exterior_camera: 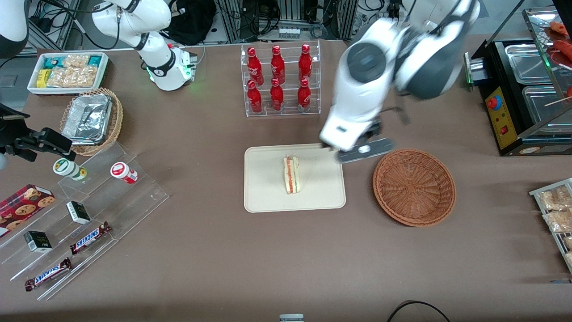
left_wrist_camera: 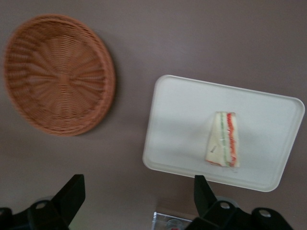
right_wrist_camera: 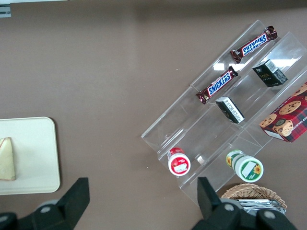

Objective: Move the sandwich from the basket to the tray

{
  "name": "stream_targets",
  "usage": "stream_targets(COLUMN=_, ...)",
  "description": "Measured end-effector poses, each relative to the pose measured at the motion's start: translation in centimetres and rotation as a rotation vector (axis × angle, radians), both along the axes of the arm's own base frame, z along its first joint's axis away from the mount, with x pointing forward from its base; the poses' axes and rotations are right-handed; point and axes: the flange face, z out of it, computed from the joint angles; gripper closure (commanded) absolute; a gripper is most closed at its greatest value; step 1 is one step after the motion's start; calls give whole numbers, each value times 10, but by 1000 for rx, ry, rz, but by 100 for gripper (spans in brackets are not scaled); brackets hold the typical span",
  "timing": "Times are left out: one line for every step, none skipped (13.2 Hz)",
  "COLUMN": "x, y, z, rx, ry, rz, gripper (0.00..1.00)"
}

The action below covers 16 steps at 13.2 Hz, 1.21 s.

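The sandwich lies on the cream tray, its orange and green filling facing up; it also shows in the left wrist view on the tray, and partly in the right wrist view. The reddish-brown basket stands empty beside the tray, toward the working arm's end; the left wrist view shows the basket empty too. My left gripper hangs above the table between tray and basket, farther from the camera than both. Its fingers are open and hold nothing.
A clear rack of red bottles stands farther from the camera than the tray. A tan basket with foil container, a white snack bin and clear shelves with Snickers bars lie toward the parked arm's end. A black appliance stands at the working arm's end.
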Motion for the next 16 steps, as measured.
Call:
stream_targets(x=3, y=31, z=16, rx=4, ry=5, rz=-3, gripper=0)
stream_targets(x=6, y=63, z=24, rx=8, ry=22, rz=-19, gripper=0)
stream_targets(x=8, y=94, z=28, rx=6, ry=37, rz=-40, gripper=0)
stream_targets(x=10, y=127, z=30, rx=-2, ry=51, rz=-62, gripper=0)
stream_targets(x=10, y=160, z=30, rx=-14, ry=65, rz=-89, gripper=0)
stream_targets(x=9, y=194, z=31, rx=-31, ry=80, rz=-123, gripper=0)
stream_targets(x=8, y=222, z=30, rx=-46, ry=97, rz=-154, gripper=0)
stream_targets(x=8, y=246, z=30, rx=-59, ry=106, rz=-181, gripper=0)
stream_targets(x=8, y=265, z=29, rx=-69, ry=111, rz=-200, gripper=0)
stream_targets(x=9, y=277, z=30, rx=-74, ry=111, rz=-213, gripper=0)
stream_targets(x=9, y=285, z=31, rx=-77, ry=109, rz=-220, gripper=0)
stream_targets(x=9, y=293, z=33, rx=-77, ry=108, rz=-221, gripper=0)
stream_targets(x=9, y=299, z=35, rx=-73, ry=108, rz=-218, gripper=0)
stream_targets(x=10, y=303, z=40, rx=-66, ry=100, rz=-214, gripper=0)
stream_targets(x=10, y=306, z=47, rx=-62, ry=88, rz=-212, gripper=0)
stream_targets(x=10, y=307, z=52, rx=-59, ry=79, rz=-212, gripper=0)
